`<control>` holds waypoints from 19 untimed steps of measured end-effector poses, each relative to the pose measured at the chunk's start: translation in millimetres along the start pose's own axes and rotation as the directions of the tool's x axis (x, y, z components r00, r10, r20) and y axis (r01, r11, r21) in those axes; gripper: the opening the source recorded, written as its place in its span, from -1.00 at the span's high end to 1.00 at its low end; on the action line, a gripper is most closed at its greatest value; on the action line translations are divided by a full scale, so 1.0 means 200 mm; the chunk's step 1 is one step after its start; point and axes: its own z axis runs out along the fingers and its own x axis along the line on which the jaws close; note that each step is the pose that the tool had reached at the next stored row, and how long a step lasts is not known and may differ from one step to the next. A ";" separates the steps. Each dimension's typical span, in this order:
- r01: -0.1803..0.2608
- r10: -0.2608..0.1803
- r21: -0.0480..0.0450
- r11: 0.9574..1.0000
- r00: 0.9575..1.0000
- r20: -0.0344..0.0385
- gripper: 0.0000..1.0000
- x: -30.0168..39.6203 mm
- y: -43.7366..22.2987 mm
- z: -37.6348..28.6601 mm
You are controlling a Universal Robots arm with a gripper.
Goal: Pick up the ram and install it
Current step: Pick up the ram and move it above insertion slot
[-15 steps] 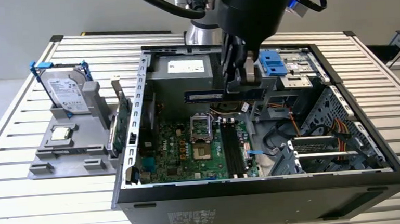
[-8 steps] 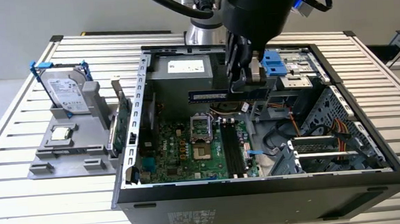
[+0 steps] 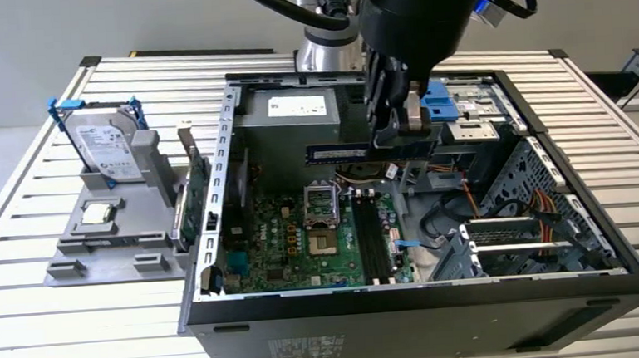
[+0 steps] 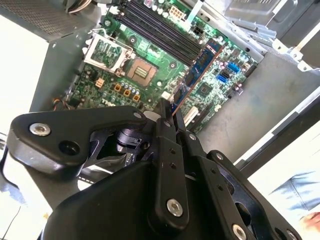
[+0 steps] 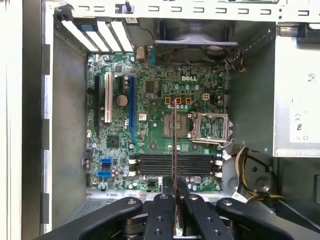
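Note:
The ram (image 3: 337, 152) is a slim dark blue stick held level above the open computer case (image 3: 206, 236). My gripper (image 3: 399, 141) is shut on the middle of it. In the second wrist view the ram (image 4: 201, 62) reaches out from the fingertips of the gripper (image 4: 170, 111) over the green motherboard (image 4: 150, 80). In the first wrist view the ram (image 5: 173, 140) is seen edge-on between the tips of the gripper (image 5: 174, 186), hanging over the black memory slots (image 5: 150, 164). Those memory slots (image 3: 370, 241) lie well below the stick, beside the processor socket (image 3: 318, 202).
On a grey holder at the exterior view's left stand a silver hard drive (image 3: 108, 146) in a blue-tabbed frame, a green expansion card (image 3: 196, 195) and a small chip (image 3: 98, 213). Inside the case are the power supply (image 3: 293, 118), cables (image 3: 455, 212) and a drive cage (image 3: 535, 241).

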 end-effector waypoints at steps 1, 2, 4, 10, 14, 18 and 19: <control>0.000 0.000 0.000 1.000 1.000 0.000 1.00 0.000 -0.005 0.000; 0.000 0.000 0.000 1.000 1.000 0.000 1.00 0.000 -0.013 -0.001; 0.000 0.000 0.000 1.000 1.000 0.000 1.00 0.000 -0.020 -0.001; 0.000 0.000 0.000 1.000 1.000 0.000 1.00 0.000 -0.021 -0.001; -0.007 0.007 0.000 1.000 1.000 0.000 1.00 0.000 -0.024 -0.001; -0.011 0.011 0.000 1.000 1.000 0.000 1.00 0.000 -0.025 -0.001; -0.010 0.010 0.000 1.000 1.000 0.000 1.00 0.000 -0.027 -0.001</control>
